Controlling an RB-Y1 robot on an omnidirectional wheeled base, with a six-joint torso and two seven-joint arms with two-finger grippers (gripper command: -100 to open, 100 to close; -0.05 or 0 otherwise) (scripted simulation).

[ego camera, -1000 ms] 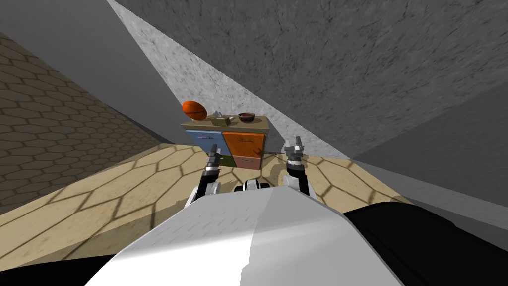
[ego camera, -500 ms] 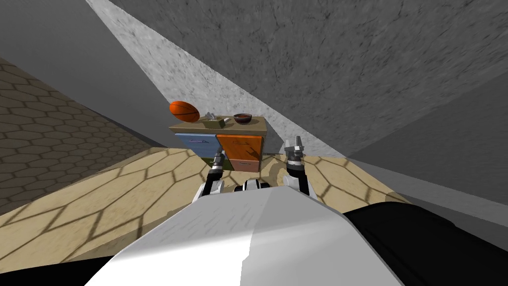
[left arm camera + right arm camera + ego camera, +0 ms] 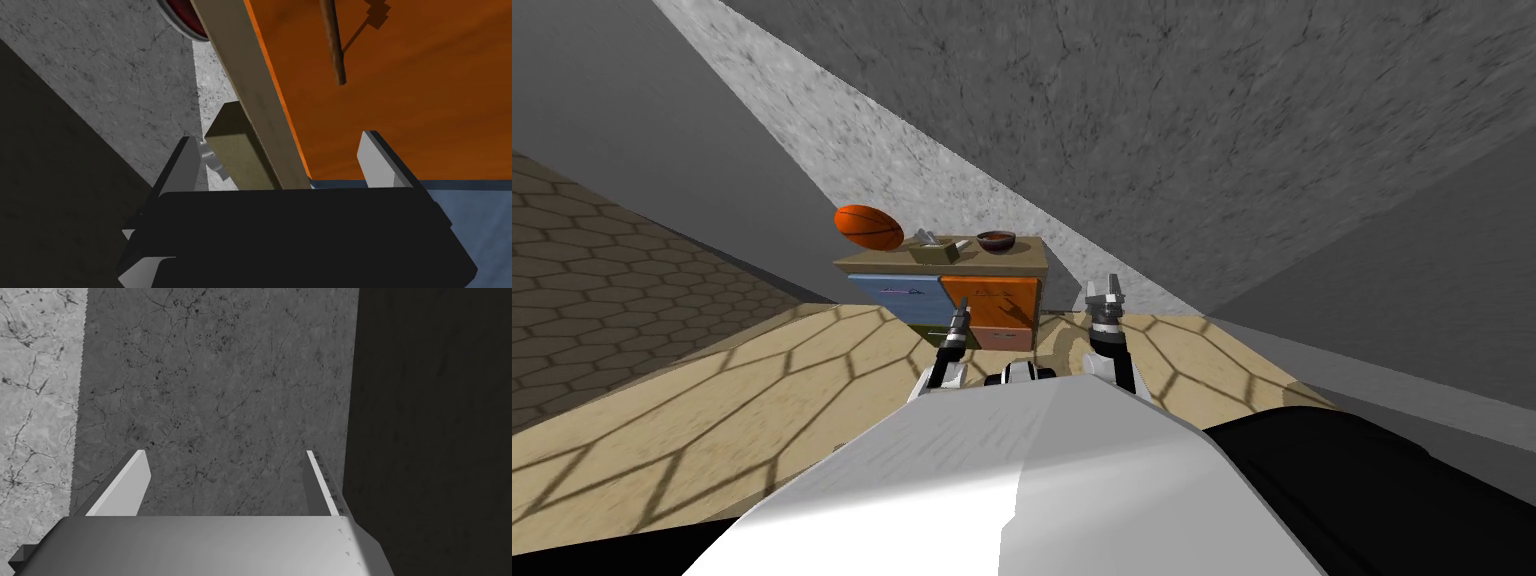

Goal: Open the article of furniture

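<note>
An orange oval ball (image 3: 869,227) lies at the left end of the tan surface (image 3: 1022,254). An olive box (image 3: 934,251) with pale tissue poking out sits mid-surface near the front edge, and a dark reddish bowl (image 3: 996,241) stands right of it. Tan hexagon-patterned floor (image 3: 762,380) meets mottled grey walls (image 3: 1212,120).

Head camera overlooks the cabinet (image 3: 897,298); the left wrist's closely faces its orange front (image 3: 430,110).
</note>
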